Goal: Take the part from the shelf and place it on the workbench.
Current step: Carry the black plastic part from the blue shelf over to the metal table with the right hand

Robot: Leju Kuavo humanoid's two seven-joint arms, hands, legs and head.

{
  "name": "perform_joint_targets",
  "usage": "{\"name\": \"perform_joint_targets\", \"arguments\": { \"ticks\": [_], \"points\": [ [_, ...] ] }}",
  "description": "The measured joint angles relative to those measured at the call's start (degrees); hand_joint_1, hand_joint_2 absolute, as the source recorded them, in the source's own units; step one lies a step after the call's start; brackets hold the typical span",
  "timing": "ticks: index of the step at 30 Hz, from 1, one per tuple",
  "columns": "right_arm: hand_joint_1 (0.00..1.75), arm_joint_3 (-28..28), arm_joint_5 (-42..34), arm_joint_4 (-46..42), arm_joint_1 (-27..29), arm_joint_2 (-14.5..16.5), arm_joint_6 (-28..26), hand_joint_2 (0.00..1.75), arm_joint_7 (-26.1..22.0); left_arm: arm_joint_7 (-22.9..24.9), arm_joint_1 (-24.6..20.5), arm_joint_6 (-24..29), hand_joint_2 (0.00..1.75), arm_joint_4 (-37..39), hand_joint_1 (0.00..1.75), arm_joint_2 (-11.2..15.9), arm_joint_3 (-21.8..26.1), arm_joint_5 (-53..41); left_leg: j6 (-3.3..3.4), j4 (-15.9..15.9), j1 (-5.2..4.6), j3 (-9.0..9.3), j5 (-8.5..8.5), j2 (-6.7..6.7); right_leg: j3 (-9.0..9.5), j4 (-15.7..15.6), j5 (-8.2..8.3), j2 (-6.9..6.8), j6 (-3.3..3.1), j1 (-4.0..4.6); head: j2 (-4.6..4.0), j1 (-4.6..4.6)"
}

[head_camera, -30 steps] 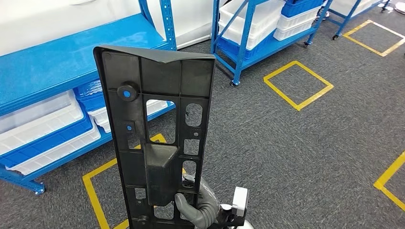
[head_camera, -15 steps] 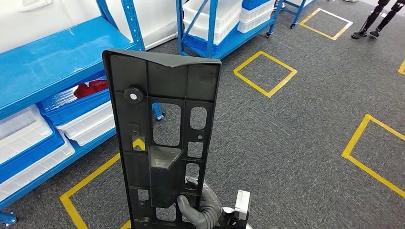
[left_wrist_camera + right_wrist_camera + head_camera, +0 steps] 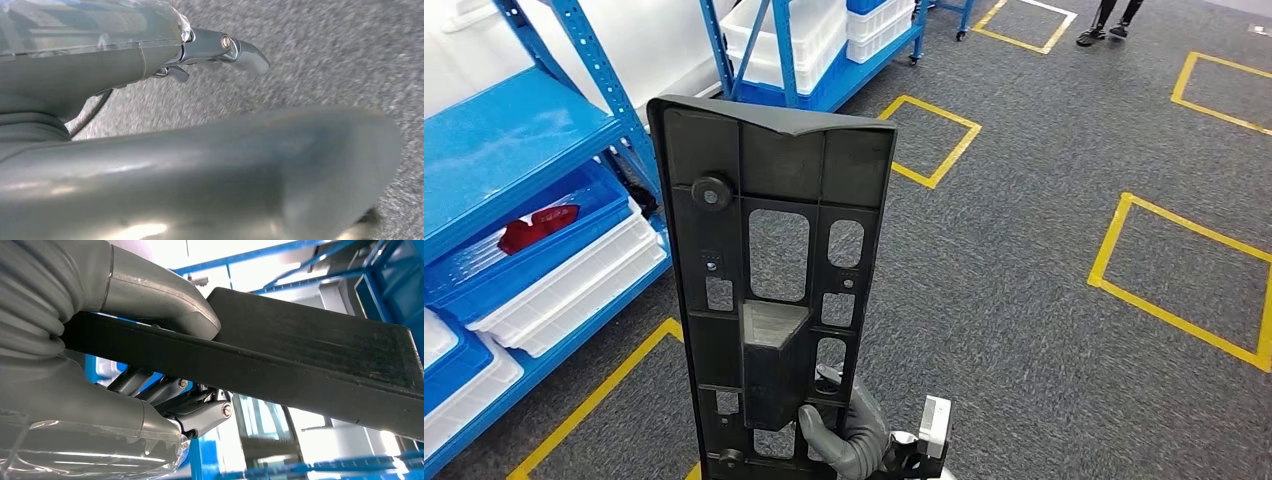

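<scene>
Head cam looks down past held part (image 3: 774, 300) to carpet; right wrist cam close under same part (image 3: 310, 355); left wrist faces carpet.

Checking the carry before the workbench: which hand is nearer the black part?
Right. The right hand grips the black part at its lower end, thumb on one face. The left hand hangs over the grey carpet, holding nothing, apart from the part.
</scene>
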Motion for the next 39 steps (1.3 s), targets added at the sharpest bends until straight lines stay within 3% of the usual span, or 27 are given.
{"name": "perform_joint_targets", "arguments": {
  "ticks": [1,3,5,6,8,10,12,13,14,16,18,19,21,23,25,26,27,28,29,30,32,34,36,37,39],
  "points": [
    [1.75,0.0,0.01,-0.01,-0.04,0.08,0.01,1.75,0.01,-0.01,0.02,0.01,0.0,0.0,0.0,0.01,0.0,0.02,0.16,-3.75,0.13,1.5,1.66,-1.47,-0.07,0.27,-0.12,0.71,0.22,0.05,0.0,0.01],
    [1.75,0.0,0.05,-0.01,-0.11,0.27,0.05,1.75,0.11,0.03,0.04,0.04,0.0,0.0,0.0,0.05,0.0,0.06,0.57,-7.72,0.19,3.02,2.75,-3.66,-0.6,0.64,-0.12,1.94,0.87,-0.06,0.0,0.0],
    [1.75,0.0,0.11,-0.02,-0.16,0.38,0.17,1.75,0.3,0.03,-0.05,0.07,0.0,-0.01,0.0,0.08,0.01,0.1,1.14,-8.15,0.13,3.15,2.72,-3.16,-1.13,0.6,0.21,3.14,1.69,-0.25,0.0,0.0],
    [1.75,0.0,0.13,-0.02,-0.18,0.38,0.26,1.75,0.39,-0.03,-0.11,0.07,0.0,-0.01,0.0,0.07,0.02,0.15,1.48,-8.41,0.15,3.27,2.9,-2.53,-1.3,0.77,0.14,3.05,2.01,-0.25,0.0,0.01],
    [1.75,0.01,0.13,0.03,-0.4,0.41,0.42,1.75,0.52,-0.25,-0.15,0.03,0.0,-0.01,0.0,0.02,0.03,0.37,2.19,-8.91,0.28,3.52,3.22,-1.1,-2.67,3.55,-1.52,0.5,2.61,-0.07,0.0,0.02],
    [1.75,0.03,0.11,0.19,-0.63,0.48,0.67,1.75,0.55,-0.4,0.08,-0.03,0.0,-0.01,0.0,0.0,0.03,0.59,2.63,-8.99,0.02,3.58,3.18,0.57,-6.29,10.85,-5.07,-2.93,3.08,-0.22,0.0,0.02],
    [1.75,0.04,0.06,0.44,-0.68,0.51,1.01,1.75,0.55,-0.43,0.36,-0.05,0.0,-0.01,0.0,0.05,0.05,0.67,2.73,-8.95,-0.18,3.58,3.03,2.3,-9.35,16.81,-6.9,-4.07,3.38,-0.56,0.0,0.02],
    [1.75,0.04,0.03,0.54,-0.67,0.51,1.15,1.75,0.55,-0.43,0.4,-0.05,0.0,0.0,0.0,0.08,0.06,0.69,2.7,-8.95,-0.21,3.62,2.95,3.05,-9.31,16.71,-6.24,-4.27,3.43,-0.68,0.0,0.02],
    [1.75,0.04,0.01,0.6,-0.69,0.51,1.25,1.75,0.54,-0.43,0.37,-0.05,0.0,0.0,0.0,0.09,0.06,0.68,2.61,-8.94,-0.22,3.72,2.86,3.71,-8.01,14.22,-4.67,-4.57,3.39,-0.75,0.0,0.02],
    [1.75,0.04,-0.05,0.64,-0.88,0.52,1.33,1.75,0.51,-0.43,0.26,-0.06,0.0,0.01,0.0,0.09,0.05,0.63,2.26,-8.95,-0.32,4.08,2.6,4.78,-3.38,5.83,-1.35,-6.86,2.81,-0.44,0.0,0.02],
    [1.75,0.04,-0.15,0.67,-1.26,0.55,1.37,1.75,0.41,-0.43,0.21,-0.04,0.0,0.01,0.0,0.08,0.04,0.55,1.67,-8.96,-0.43,4.42,2.31,5.71,-0.7,0.76,-0.24,-8.91,1.97,0.22,0.0,0.02],
    [1.75,0.03,-0.21,0.69,-1.42,0.56,1.39,1.75,0.35,-0.42,0.19,-0.01,0.0,0.01,0.0,0.08,0.04,0.48,1.33,-9.04,-0.46,4.57,2.22,6.23,-0.62,0.35,-0.48,-9.01,1.6,0.52,0.0,0.02],
    [1.75,0.0,-0.34,0.76,-1.5,0.57,1.42,1.75,0.26,-0.4,0.04,0.11,0.0,0.0,0.0,0.03,0.04,0.25,0.63,-9.21,-0.36,5.01,1.96,6.89,-0.57,-0.11,-0.2,-7.59,1.03,0.48,0.0,0.02],
    [1.75,-0.03,-0.48,0.81,-1.58,0.59,1.42,1.75,0.18,-0.29,-0.14,0.24,0.0,0.0,0.0,-0.01,0.04,0.02,0.19,-7.21,-0.2,4.51,0.27,5.09,-0.19,-0.81,0.24,-6.26,0.36,0.13,0.0,0.02],
    [1.75,-0.08,-0.58,0.93,-1.68,0.65,1.42,1.75,0.1,-0.02,-0.13,0.34,0.0,0.01,0.0,-0.01,0.03,-0.09,-0.01,-0.52,-0.04,1.51,-3.36,2.47,-0.06,-1.02,0.42,-4.86,-0.12,0.05,0.0,0.01],
    [1.75,-0.09,-0.61,1.04,-1.66,0.68,1.42,1.75,0.07,0.18,-0.06,0.38,0.0,0.02,0.0,-0.01,0.02,-0.15,-0.09,3.44,-0.03,-0.45,-4.97,1.89,-0.09,-0.96,0.43,-4.08,-0.24,0.14,0.0,0.01],
    [1.75,-0.1,-0.62,1.19,-1.59,0.68,1.41,1.75,0.03,0.38,-0.01,0.4,0.0,0.02,0.0,-0.01,0.02,-0.24,-0.15,6.24,-0.02,-1.98,-5.67,1.61,-0.1,-0.87,0.4,-3.23,-0.29,0.23,0.0,0.01],
    [1.75,-0.11,-0.63,1.31,-1.5,0.68,1.4,1.75,-0.01,0.55,0.0,0.4,0.0,0.02,0.0,-0.01,0.02,-0.33,-0.15,7.06,-0.02,-2.66,-5.18,1.48,-0.09,-0.74,0.36,-2.37,-0.3,0.29,0.0,0.0],
    [1.75,-0.12,-0.66,1.4,-1.43,0.68,1.4,1.75,-0.07,0.69,-0.05,0.42,0.0,0.02,0.0,-0.01,0.02,-0.42,-0.11,5.49,0.0,-2.27,-3.51,1.33,-0.06,-0.55,0.29,-1.47,-0.24,0.29,0.0,0.0],
    [1.75,-0.13,-0.7,1.45,-1.39,0.68,1.39,1.75,-0.14,0.77,-0.16,0.43,0.0,0.02,0.0,-0.01,0.02,-0.48,-0.02,1.91,0.04,-0.92,-1.07,0.88,-0.04,-0.31,0.17,-0.59,-0.14,0.26,0.0,0.0],
    [1.75,-0.19,-0.77,1.48,-1.37,0.68,1.39,1.75,-0.29,0.79,-0.35,0.46,0.0,0.02,0.0,-0.01,0.02,-0.49,0.21,-5.35,0.23,2.0,2.16,-1.57,-0.26,0.26,-0.06,0.9,0.26,0.19,0.0,0.01],
    [1.75,-0.35,-0.79,1.49,-1.32,0.68,1.38,1.75,-0.39,0.83,-0.53,0.54,0.0,0.02,0.0,0.0,0.01,-0.51,0.6,-7.94,0.15,3.03,2.48,-3.21,-0.81,0.54,0.01,2.04,0.92,-0.01,0.0,0.01],
    [1.75,-0.62,-0.8,1.52,-1.21,0.64,1.36,1.75,-0.4,0.92,-0.83,0.61,0.0,0.02,0.0,-0.05,-0.02,-0.57,1.28,-8.29,0.03,3.15,2.78,-2.37,-1.19,0.4,0.27,3.08,1.71,-0.23,0.0,0.01],
    [1.75,-0.76,-0.8,1.55,-1.16,0.61,1.34,1.75,-0.41,0.99,-1.01,0.63,0.0,0.02,0.0,-0.1,-0.05,-0.61,1.7,-8.53,0.08,3.25,2.98,-1.78,-1.41,0.72,0.04,2.66,2.03,-0.2,0.0,0.01],
    [1.75,-0.97,-0.8,1.58,-1.17,0.55,1.34,1.75,-0.43,1.06,-1.25,0.68,0.0,0.02,0.0,-0.21,-0.14,-0.64,2.42,-9.02,0.21,3.46,3.28,-0.38,-3.17,4.38,-2.14,-0.13,2.5,-0.06,0.0,0.02]
  ]
}}
